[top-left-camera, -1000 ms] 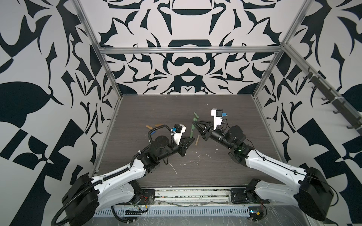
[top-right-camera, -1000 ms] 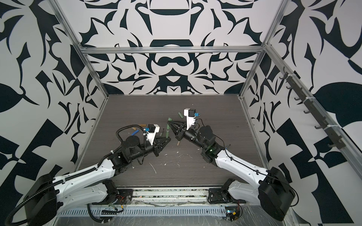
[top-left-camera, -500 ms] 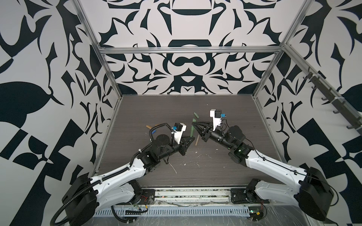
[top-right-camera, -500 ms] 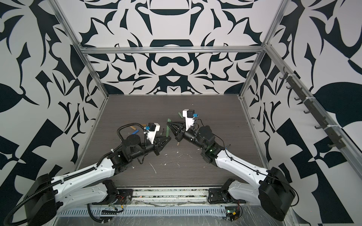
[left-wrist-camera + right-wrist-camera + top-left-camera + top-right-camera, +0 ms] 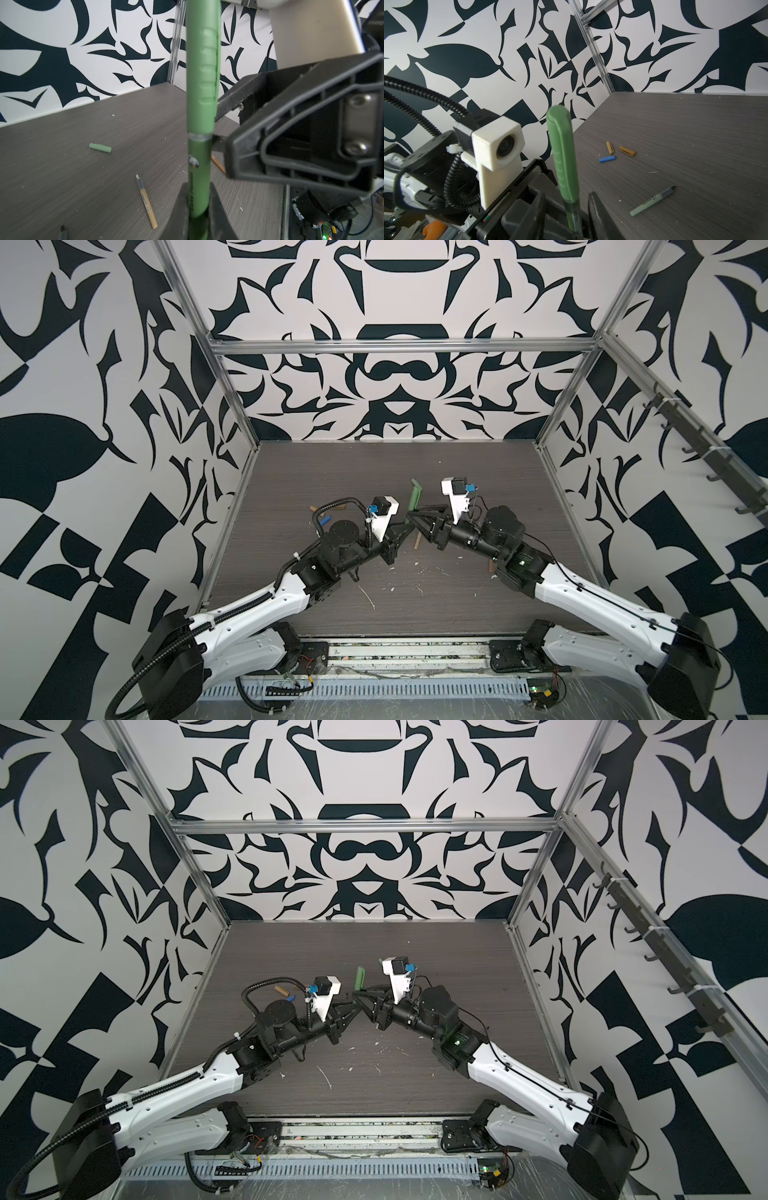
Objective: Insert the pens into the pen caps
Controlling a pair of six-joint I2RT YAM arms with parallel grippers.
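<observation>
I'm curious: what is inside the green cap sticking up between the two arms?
The green pen runs into the green cap up to a silvery ring; the left tool grips its body. The pen's tip is covered by the cap.

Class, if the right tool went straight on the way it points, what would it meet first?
The capped green pen, standing between the right tool's open jaws; just behind it, probably the left tool gripping that pen.

In the left wrist view, one end of the capped dark green plastic pen (image 5: 200,104) ran past the frame's edge; the other sat buried in the left end effector (image 5: 199,207). Centre frame in a top view, the right arm (image 5: 582,593) half hid a brown pen (image 5: 415,542).
</observation>
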